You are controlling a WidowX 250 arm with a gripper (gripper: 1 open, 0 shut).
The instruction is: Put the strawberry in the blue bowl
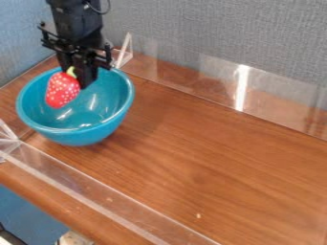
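Wooden table (217,144); hand (72,73) clamped on strawberry (60,90) above blue bowl (79,107).

Tabletop (217,153): brown wood grain, glossy, filling the middle and right of the frame.
Clear barrier (243,84): see-through plastic panels standing along the table's far edge, upper right.
Back wall (243,33): grey-blue fabric across the top.
Front rail (90,196): clear plastic strip, lower left.
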